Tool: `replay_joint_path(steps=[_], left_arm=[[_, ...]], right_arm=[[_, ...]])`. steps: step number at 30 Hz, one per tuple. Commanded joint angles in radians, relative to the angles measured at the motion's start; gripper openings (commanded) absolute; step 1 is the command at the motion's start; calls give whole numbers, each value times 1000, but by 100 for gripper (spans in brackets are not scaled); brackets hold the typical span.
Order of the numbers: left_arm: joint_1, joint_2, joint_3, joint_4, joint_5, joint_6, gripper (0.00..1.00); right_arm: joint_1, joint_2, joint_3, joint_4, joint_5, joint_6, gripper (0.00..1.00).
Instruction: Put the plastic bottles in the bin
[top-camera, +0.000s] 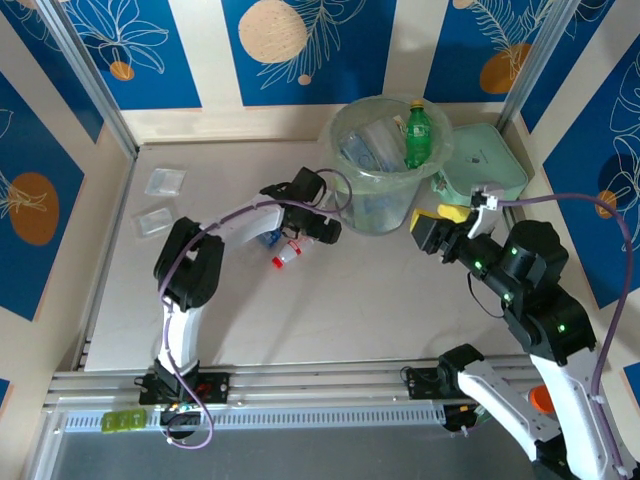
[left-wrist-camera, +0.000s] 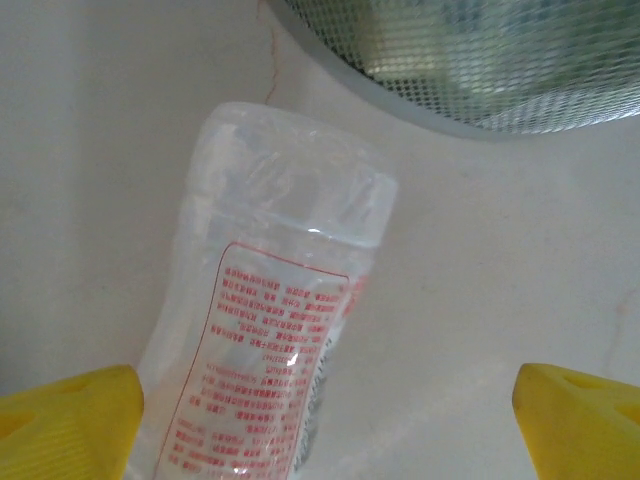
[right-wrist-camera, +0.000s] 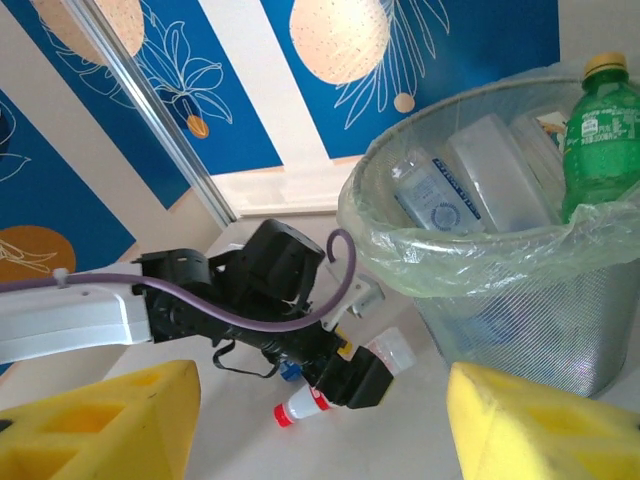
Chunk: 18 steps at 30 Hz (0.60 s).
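Blue leaf-print panels wall in a beige counter (top-camera: 350, 310). The large round translucent pale-green bin (top-camera: 372, 208), lined with a clear bag, stands near the counter's far edge, right of centre. It holds a green plastic bottle (top-camera: 417, 135) and crushed clear bottles (top-camera: 365, 150). A white bottle with a red cap (top-camera: 286, 258) lies on the counter just beside the bin's base, between the yellow left fingers (left-wrist-camera: 70, 420), which are spread wide and not pinching it. The right fingers (right-wrist-camera: 100, 420) are spread and empty, near the bin's right side.

Lab booth w/ printed panels (top-camera: 300, 50)
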Motion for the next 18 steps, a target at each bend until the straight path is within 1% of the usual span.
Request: replay_joint_path(steps=[1,2,8,10,13,16,18], left_arm=[[5,31,45,-21,29,16,93],[5,38,49,-17,36,15,93],[5,96,91,-51,29,33,84],[5,105,88,-56,28,34,79],[5,105,75,-57,27,41,66],[4,107,62,-61,11,44,63],[4,100,47,-59,14,44,56]], right_arm=[[-5,-29,21,-44,2,-41,67],[-7,-33,19,-50,3,-43,69],[-10,-44,9,-62,-10,-43,69],[-10,-44,12,-62,-10,-43,69],[-12,-42,18,-59,-10,-41,69],[-13,-32,26,-60,-19,-34,69],[-14,-27,23,-53,-28,-28,69]])
